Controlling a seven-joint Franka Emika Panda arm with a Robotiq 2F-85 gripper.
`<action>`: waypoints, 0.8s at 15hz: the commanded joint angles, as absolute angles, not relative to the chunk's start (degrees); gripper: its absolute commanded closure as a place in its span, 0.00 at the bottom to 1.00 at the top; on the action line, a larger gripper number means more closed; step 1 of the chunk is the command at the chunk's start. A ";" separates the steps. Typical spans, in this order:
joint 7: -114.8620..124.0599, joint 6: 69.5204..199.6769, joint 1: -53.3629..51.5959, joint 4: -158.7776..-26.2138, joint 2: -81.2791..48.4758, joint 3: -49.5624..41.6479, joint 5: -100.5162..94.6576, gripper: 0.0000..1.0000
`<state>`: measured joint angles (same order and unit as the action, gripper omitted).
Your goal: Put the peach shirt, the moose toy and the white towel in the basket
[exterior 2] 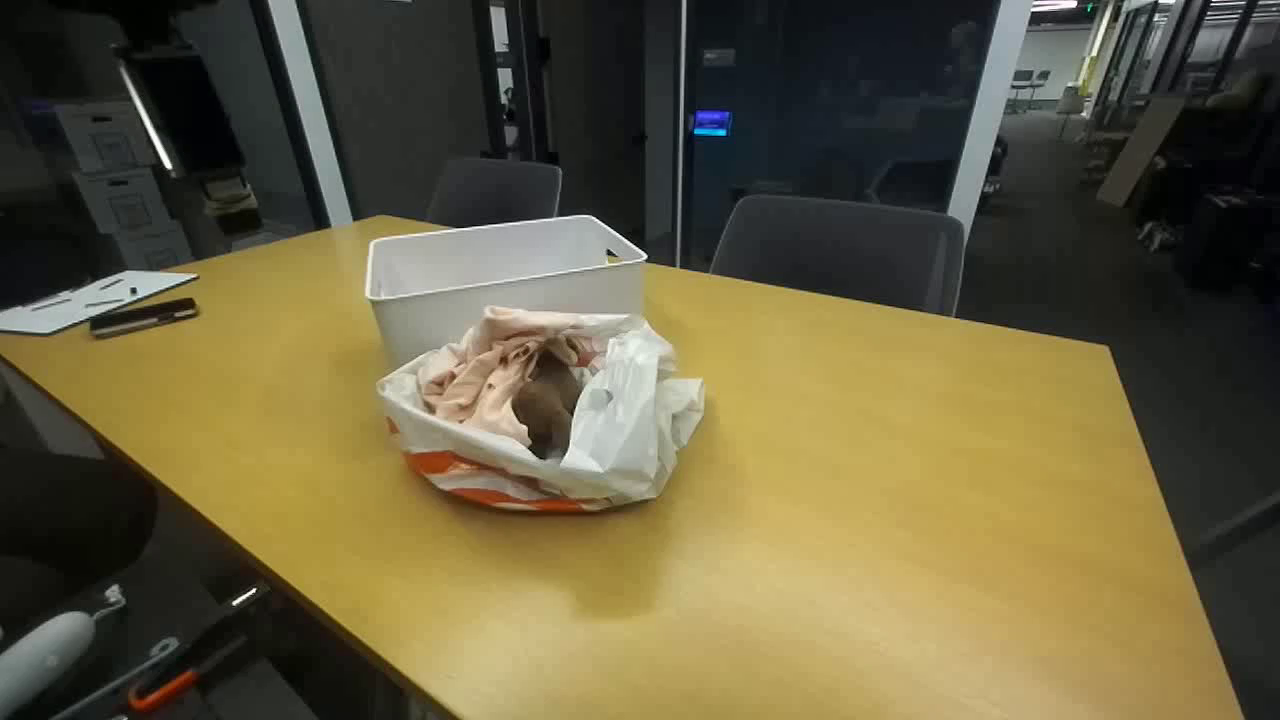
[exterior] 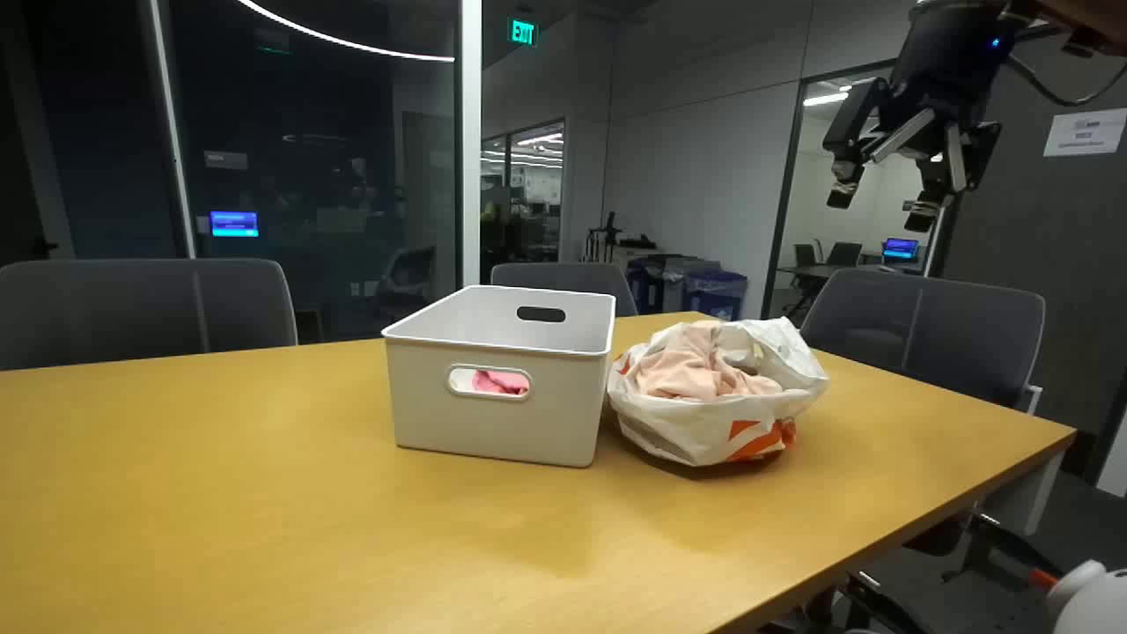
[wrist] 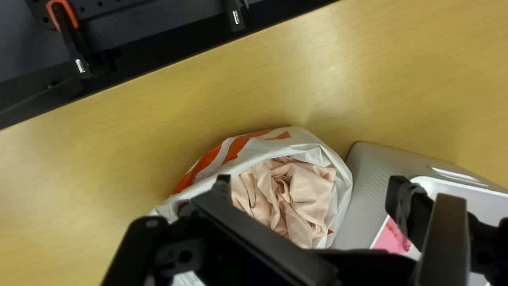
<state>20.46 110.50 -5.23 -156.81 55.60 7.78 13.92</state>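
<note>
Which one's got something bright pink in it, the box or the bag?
The stiff white basket: something bright pink shows inside it. The crumpled, orange-marked plastic bag beside it shows the paler peach shirt and a brown toy instead.

Black end effector (exterior: 883, 201), silvery bars (exterior: 903, 135), blue light (exterior: 996, 42), dark cable (exterior: 1063, 102)

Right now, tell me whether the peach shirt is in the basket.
No, the wrist view shows the peach shirt bunched in the bag, beside the basket.
</note>
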 commanded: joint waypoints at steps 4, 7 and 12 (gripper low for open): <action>19.76 110.15 -4.21 -156.03 55.82 8.51 14.64 0.00; 19.76 110.15 -4.21 -156.03 55.82 8.51 14.64 0.00; 19.38 112.41 -4.45 -157.23 54.84 9.52 14.42 0.00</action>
